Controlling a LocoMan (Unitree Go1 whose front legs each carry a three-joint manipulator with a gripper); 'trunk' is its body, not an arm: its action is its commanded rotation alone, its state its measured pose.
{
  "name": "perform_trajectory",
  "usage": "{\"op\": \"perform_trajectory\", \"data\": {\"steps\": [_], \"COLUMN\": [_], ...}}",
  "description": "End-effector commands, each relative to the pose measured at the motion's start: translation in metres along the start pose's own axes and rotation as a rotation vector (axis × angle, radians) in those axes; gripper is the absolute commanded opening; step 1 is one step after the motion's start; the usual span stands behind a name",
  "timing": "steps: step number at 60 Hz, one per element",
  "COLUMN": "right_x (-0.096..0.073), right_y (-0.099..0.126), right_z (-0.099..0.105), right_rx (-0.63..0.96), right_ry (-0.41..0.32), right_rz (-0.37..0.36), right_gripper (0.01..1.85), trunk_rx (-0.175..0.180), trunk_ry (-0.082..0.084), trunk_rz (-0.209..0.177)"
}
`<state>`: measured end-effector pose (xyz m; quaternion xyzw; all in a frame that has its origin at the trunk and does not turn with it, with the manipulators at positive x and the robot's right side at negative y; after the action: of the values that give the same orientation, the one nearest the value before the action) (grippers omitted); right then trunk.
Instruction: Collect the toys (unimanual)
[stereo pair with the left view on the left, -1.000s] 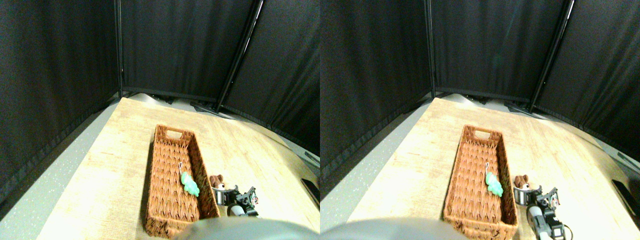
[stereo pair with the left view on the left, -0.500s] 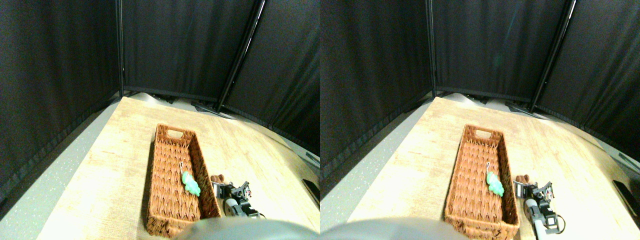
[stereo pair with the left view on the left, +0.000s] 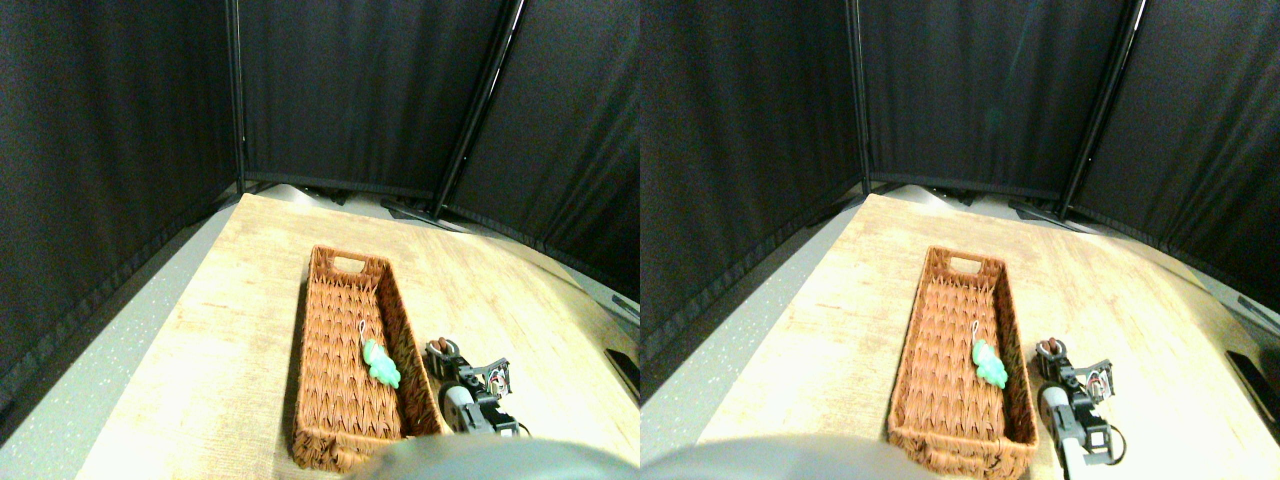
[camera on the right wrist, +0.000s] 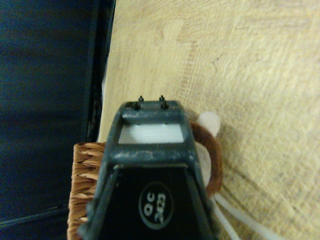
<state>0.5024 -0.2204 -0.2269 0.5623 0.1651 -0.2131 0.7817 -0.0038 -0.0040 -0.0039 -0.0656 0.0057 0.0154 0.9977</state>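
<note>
In the long brown wicker basket (stereo pair with the left view on the left: 345, 370) lies one small green plush toy (stereo pair with the left view on the left: 380, 364). Right of it, the gripper (stereo pair with the left view on the left: 452, 362) covers a little brown plush toy (stereo pair with the left view on the left: 438, 347); I cannot tell its grip.

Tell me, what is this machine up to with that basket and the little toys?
It is gathering small plush toys into the long wicker basket on the wooden table. A green toy already lies inside the basket. The right gripper is down on the table just outside the basket's right wall, right at a brown toy. That toy sits on the table, mostly hidden behind the gripper, so a grasp cannot be confirmed.
</note>
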Motion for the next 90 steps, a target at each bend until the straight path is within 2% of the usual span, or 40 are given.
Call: {"op": "perform_trajectory", "data": {"steps": [1, 4, 11, 18, 26, 30, 36, 46, 53, 61, 63, 70, 90], "right_x": [-0.003, -0.004, -0.01, -0.01, -0.016, -0.017, -0.02, -0.021, -0.014, -0.01, -0.008, -0.003, -0.005], "right_y": [0.019, 0.023, 0.041, 0.055, 0.076, 0.085, 0.094, 0.104, 0.109, 0.115, 0.117, 0.121, 0.127], "right_z": [0.006, 0.008, 0.012, 0.014, 0.007, 0.004, -0.005, -0.019, -0.029, -0.042, -0.045, -0.055, -0.08], "right_rx": [-0.045, -0.026, -0.093, -0.126, -0.17, -0.207, -0.215, -0.192, -0.214, -0.215, -0.179, -0.213, -0.198], "right_ry": [-0.002, 0.002, 0.01, 0.056, 0.056, 0.083, 0.095, 0.14, 0.189, 0.208, 0.232, 0.255, 0.323], "right_rz": [0.083, 0.09, 0.098, 0.143, 0.161, 0.194, 0.185, 0.177, 0.206, 0.205, 0.195, 0.21, 0.212], "right_gripper": [0.06, 0.06, 0.06, 0.06, 0.06, 0.06, 0.06, 0.06, 0.06, 0.06, 0.06, 0.06, 0.06], "trunk_rx": [-0.013, -0.012, -0.019, -0.029, -0.044, -0.054, -0.067, -0.094, -0.118, -0.144, -0.151, -0.171, -0.208], "trunk_ry": [0.01, 0.011, 0.007, 0.002, -0.003, -0.005, -0.01, -0.015, -0.017, -0.021, -0.021, -0.024, -0.03], "trunk_rz": [0.001, -0.003, -0.004, -0.001, 0.009, 0.019, 0.042, 0.06, 0.078, 0.096, 0.1, 0.113, 0.146]}}
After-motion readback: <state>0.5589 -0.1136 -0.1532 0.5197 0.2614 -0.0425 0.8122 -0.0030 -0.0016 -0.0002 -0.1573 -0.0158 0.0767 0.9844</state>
